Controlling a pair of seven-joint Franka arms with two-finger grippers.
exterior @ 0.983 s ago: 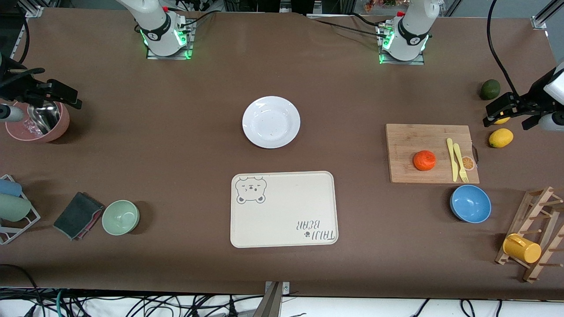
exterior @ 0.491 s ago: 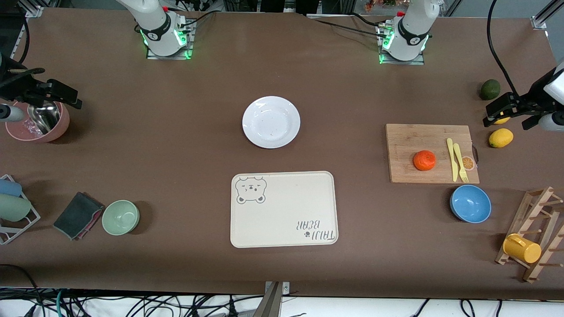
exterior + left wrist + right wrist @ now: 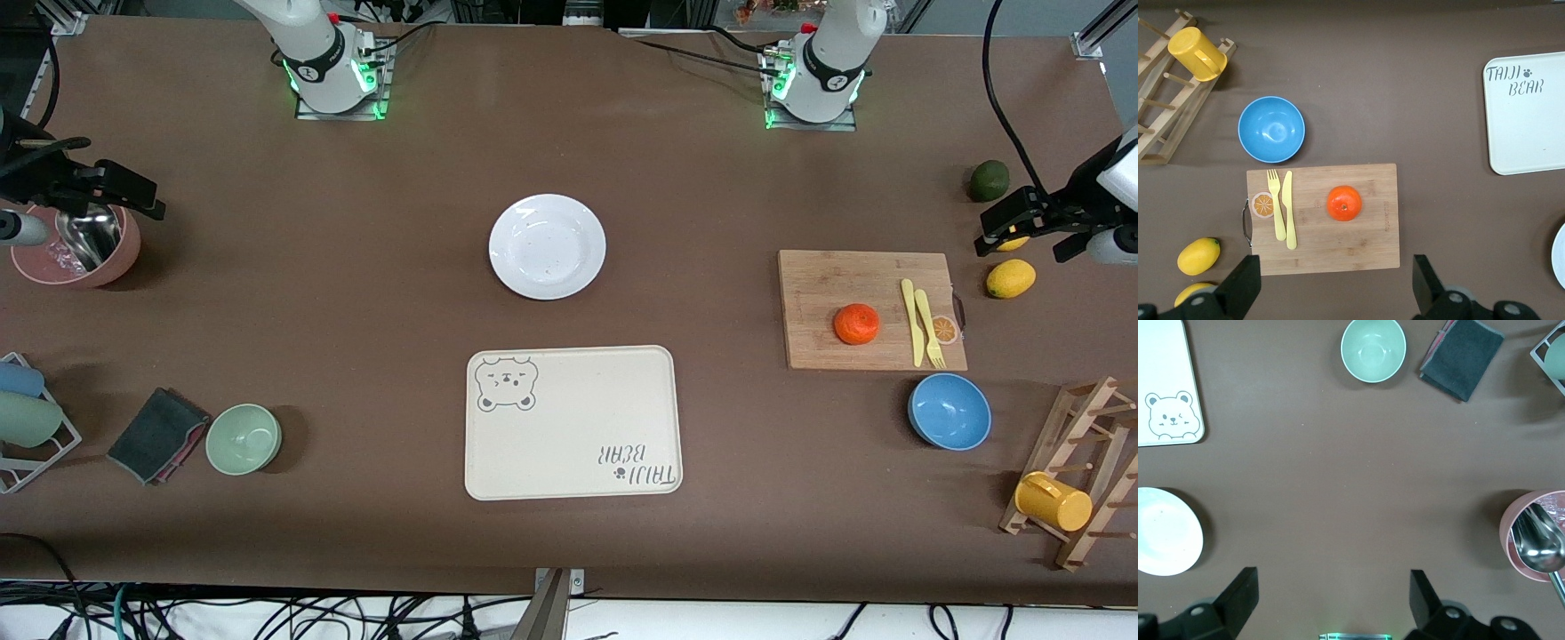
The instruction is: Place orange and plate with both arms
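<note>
On the table, mid-span: I see the tray (image 3: 573, 422), cream with a bear print, bare, nearer the front camera than the plate.
Cutting board (image 3: 871, 309): toward the left arm's end of the table, carrying the orange plus a yellow fork and knife (image 3: 921, 322).
Plate (image 3: 547, 246): white, empty, lying flat on the cloth between the two arm bases and the tray, well apart from both grippers.
Orange (image 3: 857, 324): sitting on the cutting board, just beside the cutlery, untouched.
Left gripper (image 3: 1031, 218): raised at its end of the table over the lemons (image 3: 1010, 278), fingers (image 3: 1238, 290) spread wide, holding nothing.
Right gripper (image 3: 93, 191): raised over the pink bowl (image 3: 76, 258) at the other end, fingers (image 3: 1238, 593) spread too, empty.
Step in hand: I judge it the very start; neither item is grasped, both arms parked out wide.
Next move: I expect the left arm must travel over the board and descend on the orange, while the right arm reaches in to the plate's rim; a thin edge like that calls for a low, angled approach.
</note>
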